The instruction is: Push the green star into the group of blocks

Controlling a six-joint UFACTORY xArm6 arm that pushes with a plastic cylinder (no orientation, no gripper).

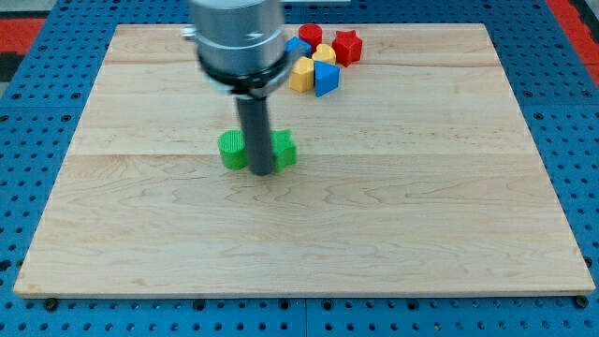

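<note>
My tip (261,173) rests on the board between two green blocks near the middle. A green round block (232,150) stands just to the tip's left. The green star (284,150) stands just to the tip's right, partly hidden by the rod, and seems to touch it. The group of blocks sits at the view's top, right of the arm: a red round block (310,36), a red star-like block (347,46), two yellow blocks (325,53) (301,74), a blue block (325,79) and another blue block (297,48) partly hidden.
The wooden board (393,215) lies on a blue pegboard surface (37,112). The arm's grey cylindrical body (237,37) hangs over the top middle of the board and hides what lies behind it.
</note>
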